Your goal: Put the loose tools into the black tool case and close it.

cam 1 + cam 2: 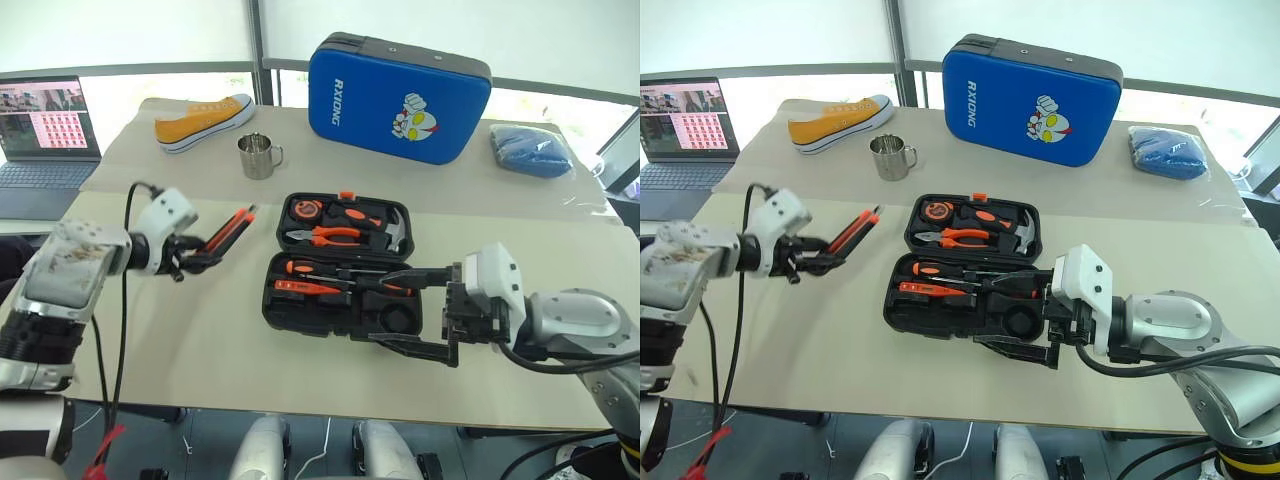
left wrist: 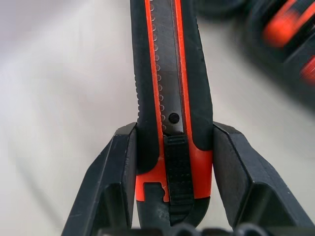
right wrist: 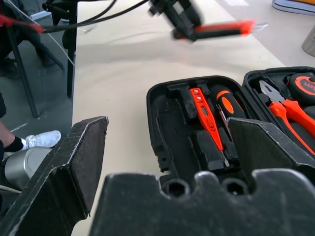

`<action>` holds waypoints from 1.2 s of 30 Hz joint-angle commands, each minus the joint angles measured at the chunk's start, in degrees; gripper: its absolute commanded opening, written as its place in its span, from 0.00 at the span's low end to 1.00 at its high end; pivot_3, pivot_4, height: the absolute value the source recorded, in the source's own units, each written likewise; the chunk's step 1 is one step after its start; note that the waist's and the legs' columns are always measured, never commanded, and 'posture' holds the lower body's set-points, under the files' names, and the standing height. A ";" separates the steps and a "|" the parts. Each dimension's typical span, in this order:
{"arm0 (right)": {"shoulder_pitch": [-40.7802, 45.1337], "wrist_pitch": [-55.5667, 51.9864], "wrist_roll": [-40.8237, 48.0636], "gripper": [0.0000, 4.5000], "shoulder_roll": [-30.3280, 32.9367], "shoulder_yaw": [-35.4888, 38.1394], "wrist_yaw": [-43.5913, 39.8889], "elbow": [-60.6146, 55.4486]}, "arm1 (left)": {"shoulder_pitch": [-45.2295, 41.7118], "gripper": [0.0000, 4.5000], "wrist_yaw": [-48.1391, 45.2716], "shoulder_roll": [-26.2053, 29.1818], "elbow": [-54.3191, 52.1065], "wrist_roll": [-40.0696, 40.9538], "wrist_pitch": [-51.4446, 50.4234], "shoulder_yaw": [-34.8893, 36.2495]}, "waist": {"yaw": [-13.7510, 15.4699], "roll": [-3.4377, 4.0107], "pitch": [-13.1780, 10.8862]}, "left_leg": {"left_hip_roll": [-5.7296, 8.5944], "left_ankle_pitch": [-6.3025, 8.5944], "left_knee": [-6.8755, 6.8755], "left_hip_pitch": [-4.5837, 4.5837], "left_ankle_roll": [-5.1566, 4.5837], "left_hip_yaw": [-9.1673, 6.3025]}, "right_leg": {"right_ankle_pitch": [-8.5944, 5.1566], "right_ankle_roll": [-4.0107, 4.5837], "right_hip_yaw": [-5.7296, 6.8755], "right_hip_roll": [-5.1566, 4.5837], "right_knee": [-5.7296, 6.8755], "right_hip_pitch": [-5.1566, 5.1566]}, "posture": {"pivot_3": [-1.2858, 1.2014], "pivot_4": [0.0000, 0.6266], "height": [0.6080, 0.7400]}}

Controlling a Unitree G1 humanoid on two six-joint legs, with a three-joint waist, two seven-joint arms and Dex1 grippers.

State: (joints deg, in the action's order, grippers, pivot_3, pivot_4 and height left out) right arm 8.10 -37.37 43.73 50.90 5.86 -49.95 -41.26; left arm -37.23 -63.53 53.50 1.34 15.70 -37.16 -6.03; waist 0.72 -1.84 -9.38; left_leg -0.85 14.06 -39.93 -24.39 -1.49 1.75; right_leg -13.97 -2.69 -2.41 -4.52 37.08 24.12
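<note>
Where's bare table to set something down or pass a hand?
Free: the stretch between the left gripper holding the utility knife and the black tool case, and the strip from the steel mug to the case. Crowded: the right gripper at the case's right end.

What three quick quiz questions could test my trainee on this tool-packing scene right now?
1. True or false: the left gripper is shut on the utility knife.
2. Is the black tool case open or closed?
3. Which stands nearest the yellow sneaker? A) metal mug B) blue zip case C) blue cloth bundle

Key:
1. True: the fingers clamp the knife's handle, which is lifted off the table.
2. Open, lid laid flat, with the pliers showing inside.
3. A.
</note>
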 commanded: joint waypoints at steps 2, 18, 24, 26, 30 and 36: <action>-1.55 0.13 0.91 1.00 1.88 2.82 -0.72 -2.03 | -3.72 0.39 -14.05 -0.98 -10.44 0.52 7.85 -9.12 | 0.10 0.01 0.01 | 0.04 0.00 -0.01 0.01 0.00 0.02 | 0.01 -0.02 -0.01 -0.02 -0.04 -0.06 | 0.52 0.24 0.99; -6.95 -2.17 4.12 1.00 0.18 5.19 7.50 -8.09 | -14.56 0.39 -20.72 -12.34 -3.25 -15.88 10.10 -28.84 | -0.46 0.01 0.00 | 0.00 0.00 -0.10 0.02 -0.02 -0.02 | 0.00 -0.01 -0.09 0.11 0.01 -0.05 | 0.52 0.24 0.99; -7.77 -2.32 5.65 1.00 0.30 6.01 8.84 -8.65 | -14.46 0.39 -21.14 -13.47 -2.58 -17.81 9.02 -28.89 | -0.25 0.01 0.00 | 0.00 0.00 -0.14 0.02 -0.02 -0.03 | -0.01 -0.03 -0.08 0.11 0.02 -0.06 | 0.52 0.24 0.99; -7.86 -2.15 5.81 1.00 0.52 6.13 8.89 -8.33 | -14.10 0.39 -20.69 -13.66 -2.51 -18.39 8.56 -28.92 | -0.22 0.01 0.00 | 0.00 0.00 -0.14 0.03 -0.02 -0.03 | 0.00 -0.03 -0.09 0.10 0.02 -0.07 | 0.52 0.24 0.99; -7.73 -1.85 5.69 1.00 0.56 5.74 8.88 -7.90 | -13.48 0.39 -21.11 -12.85 -2.77 -19.59 9.29 -29.29 | -0.19 0.01 0.01 | 0.00 0.00 -0.14 0.05 -0.02 -0.03 | 0.00 -0.03 -0.09 0.10 0.02 -0.10 | 0.52 0.24 0.99; -6.11 -1.34 4.42 1.00 -0.27 4.27 9.61 -6.95 | -13.91 0.75 -19.59 -14.49 -3.49 -17.83 6.38 -26.37 | -0.18 0.01 0.01 | 0.00 0.00 -0.15 0.08 -0.02 -0.04 | 0.00 -0.03 -0.08 0.10 0.02 -0.13 | 0.52 0.24 0.99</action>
State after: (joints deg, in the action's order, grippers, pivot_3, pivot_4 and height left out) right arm 1.11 -39.46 48.37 51.08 9.72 -40.98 -47.88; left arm -50.60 -83.22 39.20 -0.57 -3.09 -28.96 -34.49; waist 0.54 -1.83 -9.38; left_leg -0.85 14.06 -40.08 -24.32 -1.52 1.71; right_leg -13.98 -2.71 -2.50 -4.41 37.10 23.99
